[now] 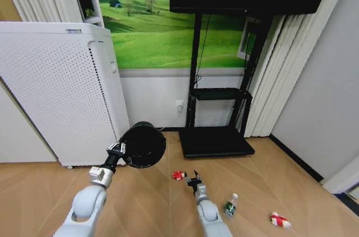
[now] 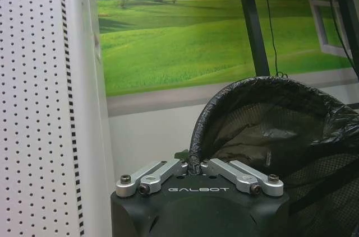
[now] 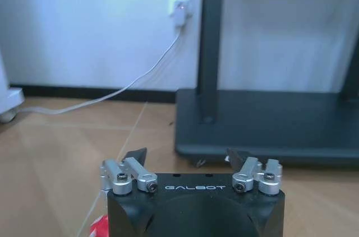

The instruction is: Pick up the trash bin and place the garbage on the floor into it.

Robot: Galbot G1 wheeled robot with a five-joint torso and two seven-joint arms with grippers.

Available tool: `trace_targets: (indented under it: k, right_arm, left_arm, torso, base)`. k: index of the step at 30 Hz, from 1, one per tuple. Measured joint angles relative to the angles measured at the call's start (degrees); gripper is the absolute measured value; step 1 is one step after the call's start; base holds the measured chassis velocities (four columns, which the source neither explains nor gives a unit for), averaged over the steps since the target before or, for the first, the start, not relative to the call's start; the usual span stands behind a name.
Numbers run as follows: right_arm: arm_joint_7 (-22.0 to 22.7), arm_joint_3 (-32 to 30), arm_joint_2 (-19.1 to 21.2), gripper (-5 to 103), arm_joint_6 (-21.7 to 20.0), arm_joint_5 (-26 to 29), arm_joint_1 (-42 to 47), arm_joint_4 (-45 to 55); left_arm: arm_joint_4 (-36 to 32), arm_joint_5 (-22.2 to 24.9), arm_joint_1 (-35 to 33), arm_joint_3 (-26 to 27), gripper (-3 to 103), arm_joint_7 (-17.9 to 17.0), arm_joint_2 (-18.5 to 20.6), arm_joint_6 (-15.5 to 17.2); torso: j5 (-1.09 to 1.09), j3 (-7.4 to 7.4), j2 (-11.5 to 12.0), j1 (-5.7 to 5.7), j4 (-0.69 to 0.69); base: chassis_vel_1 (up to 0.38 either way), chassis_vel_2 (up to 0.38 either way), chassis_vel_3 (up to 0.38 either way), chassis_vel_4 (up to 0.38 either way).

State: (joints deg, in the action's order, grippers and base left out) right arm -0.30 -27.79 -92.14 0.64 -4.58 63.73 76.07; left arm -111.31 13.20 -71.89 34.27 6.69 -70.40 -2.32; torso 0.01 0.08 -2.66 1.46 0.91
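Our left gripper [image 1: 116, 150] is pinched shut on the rim of the trash bin [image 1: 142, 144], holding it up off the floor at about 9 o'clock from our right gripper [image 1: 193, 180]. That one hangs open, low by the red scrap [image 1: 178, 175]. We think we should go down slowly, put one finger on each side of the scrap, squeeze softly, and keep the bin steady with its mouth near; the small greenish bottle [image 1: 230, 205] and the red-and-white wrapper [image 1: 279, 220] wait at about 4 o'clock.

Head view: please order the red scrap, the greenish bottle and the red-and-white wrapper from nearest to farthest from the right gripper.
Measured from the open right gripper, low over the floor:
1. Red scrap, just beside it, toward the robot's left.
2. Greenish bottle, to its right and closer to the robot.
3. Red-and-white wrapper, farthest right.
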Motion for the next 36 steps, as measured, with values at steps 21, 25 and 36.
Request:
trace_targets:
  k: [21,25,36]
  right_arm:
    - [4.9,-11.4,2.0,100,-8.9,8.9,3.3,16.9]
    - [4.1,-11.4,2.8,100,-10.6,10.5,4.2,18.9]
    - [1.7,-10.2,2.6,100,-11.2,10.7,5.2,19.9]
  left_arm:
    - [2.5,0.0,-0.7,-1.2,3,-0.4,-1.3,0.6]
    - [3.4,0.8,0.0,-1.8,3,-0.3,-1.4,0.7]
    - [2.8,0.8,-0.4,-2.0,3,0.0,-1.0,1.0]
  torso:
    - [-0.01,0.00,0.0,0.00,0.00]
    - [-0.01,0.00,0.0,0.00,0.01]
    - [-0.02,0.00,0.0,0.00,0.00]
  base:
    - [0.000,0.000,0.000,0.000]
    - [0.000,0.000,0.000,0.000]
    - [0.000,0.000,0.000,0.000]
